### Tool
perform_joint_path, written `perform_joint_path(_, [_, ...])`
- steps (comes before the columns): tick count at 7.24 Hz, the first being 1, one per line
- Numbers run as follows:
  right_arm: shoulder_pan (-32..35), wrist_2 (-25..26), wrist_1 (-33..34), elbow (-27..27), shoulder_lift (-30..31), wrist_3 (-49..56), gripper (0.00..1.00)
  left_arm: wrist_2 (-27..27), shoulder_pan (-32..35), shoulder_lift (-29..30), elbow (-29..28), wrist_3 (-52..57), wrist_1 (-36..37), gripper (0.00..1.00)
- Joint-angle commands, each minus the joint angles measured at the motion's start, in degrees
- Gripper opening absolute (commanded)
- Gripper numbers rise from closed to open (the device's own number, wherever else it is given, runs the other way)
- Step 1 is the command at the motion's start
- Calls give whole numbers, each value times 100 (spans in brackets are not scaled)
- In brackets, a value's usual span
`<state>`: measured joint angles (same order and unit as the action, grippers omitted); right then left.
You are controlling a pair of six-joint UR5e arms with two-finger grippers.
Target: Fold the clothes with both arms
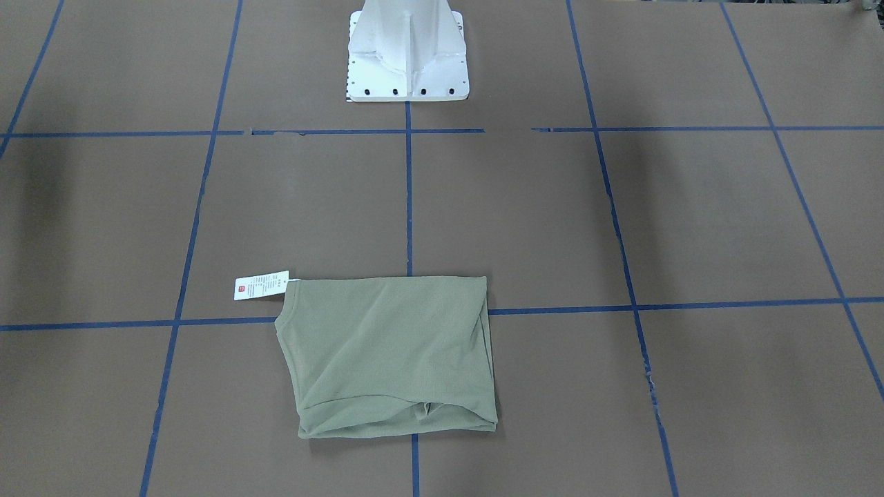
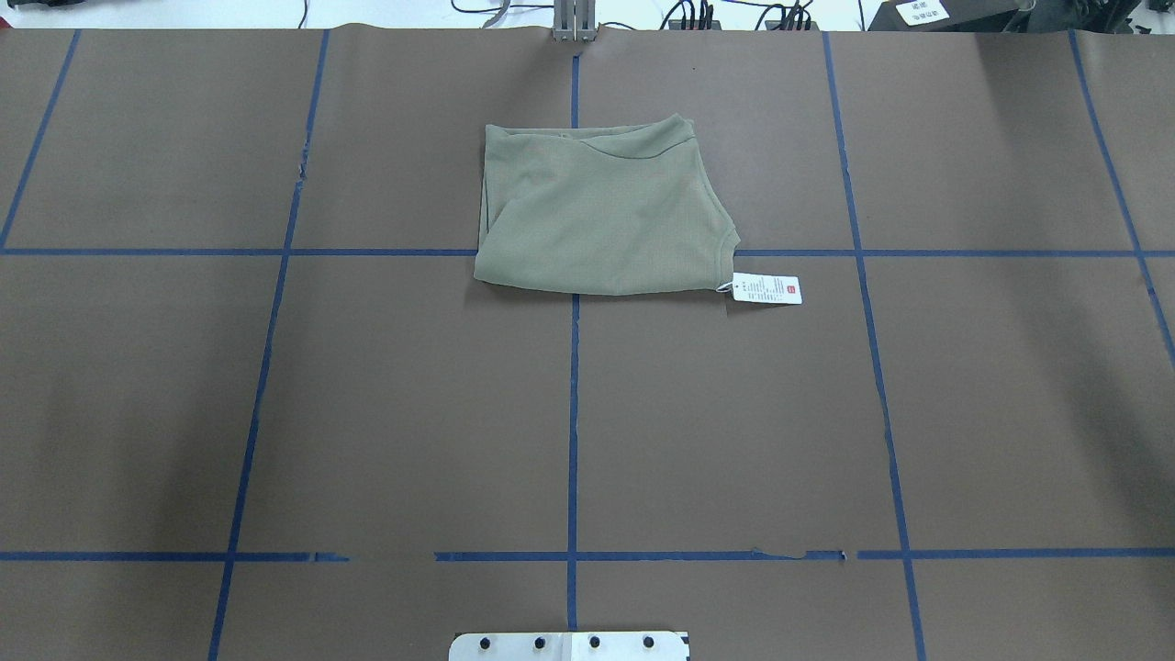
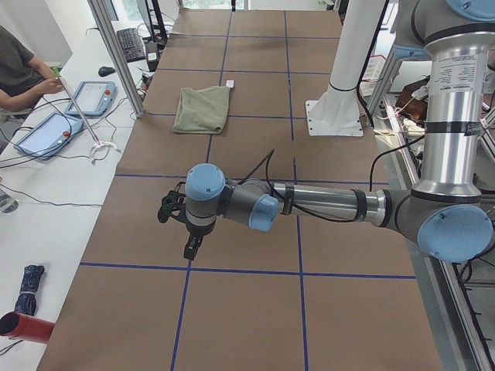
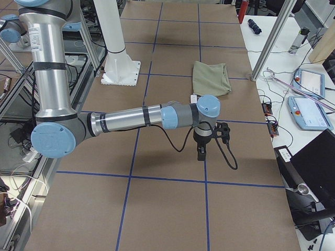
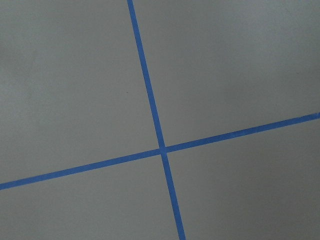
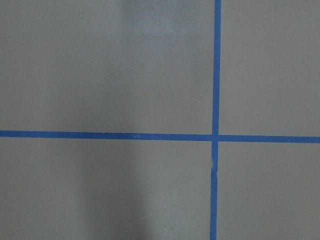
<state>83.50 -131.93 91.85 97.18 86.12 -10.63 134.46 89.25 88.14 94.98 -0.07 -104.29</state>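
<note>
Shirt (image 2: pixel 597 216) lies folded on bench (image 2: pixel 367 413). Left hand (image 3: pixel 191 246), right hand (image 4: pixel 201 153) well apart from it; opening: cannot tell. Risk: re-grip drags top layer, undoes fold.

The front-facing camera looks steeply down from across the table (image 1: pixel 725 228), with the white pedestal (image 1: pixel 406 52) at its top. The overhead camera looks forward from behind, the base plate (image 2: pixel 569 645) at its bottom edge. Both share the folded olive shirt (image 1: pixel 390 352) and the blue tape grid (image 1: pixel 409 193). Each end camera looks along the table, the shirt well beyond the near left gripper (image 3: pixel 190 249) or right gripper (image 4: pixel 201 155). Each wrist camera looks down from close on a tape crossing (image 5: pixel 162 149) (image 6: pixel 215 137).
</note>
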Motion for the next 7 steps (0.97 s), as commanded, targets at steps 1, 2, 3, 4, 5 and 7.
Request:
perform_joint_path(1, [0, 0, 0, -32, 10, 0, 100, 10, 4, -25, 90, -2, 5, 100])
perform_joint_path(2, [0, 0, 0, -32, 10, 0, 100, 10, 4, -34, 125, -2, 5, 100])
perform_joint_path(3, [0, 0, 0, -49, 10, 0, 100, 10, 4, -43, 161, -2, 5, 100])
perform_joint_path(4, [0, -8, -9, -50, 62, 0, 100, -7, 4, -43, 196, -2, 58, 100])
perform_joint_path(5, [0, 0, -9, -50, 62, 0, 100, -7, -4, 27, 248, -2, 406, 100])
perform_joint_path(7, [0, 0, -9, -50, 71, 0, 100, -43, -31, -7, 433, 15, 927, 100])
